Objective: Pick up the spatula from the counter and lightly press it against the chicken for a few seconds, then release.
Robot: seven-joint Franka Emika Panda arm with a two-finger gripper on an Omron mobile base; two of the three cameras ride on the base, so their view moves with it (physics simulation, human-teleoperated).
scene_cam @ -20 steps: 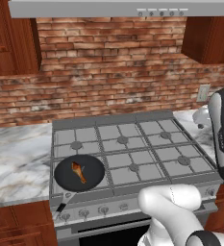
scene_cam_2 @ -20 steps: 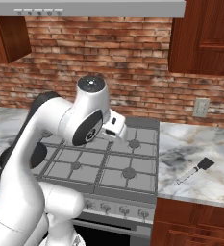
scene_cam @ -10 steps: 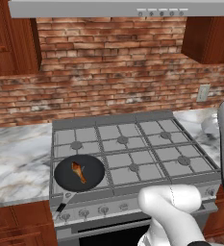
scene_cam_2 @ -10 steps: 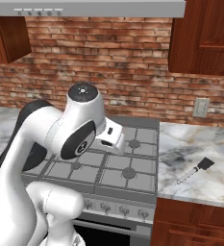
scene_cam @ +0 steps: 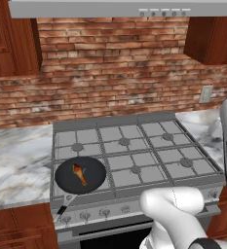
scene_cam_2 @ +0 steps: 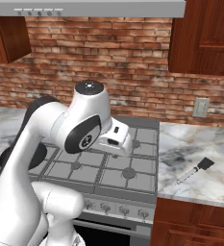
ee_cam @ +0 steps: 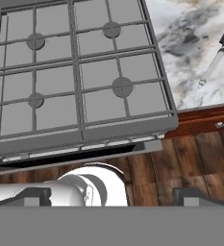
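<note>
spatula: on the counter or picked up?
On the counter. The spatula lies flat on the marble right of the stove, nothing touching it.

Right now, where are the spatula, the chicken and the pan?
spatula (scene_cam_2: 194,171), right base view, on its handle near the blade.
chicken (scene_cam: 80,174), left base view, on the middle of the piece.
pan (scene_cam: 96,171), left base view, on its bare dark bottom.

Black-bladed spatula with slim silvery handle (scene_cam_2: 196,170): flat, diagonal, on marble table (scene_cam_2: 214,190) right of grey stove (scene_cam_2: 128,180). Orange-brown chicken piece (scene_cam: 79,174): in round black pan (scene_cam: 96,182), stove's near left.
</note>
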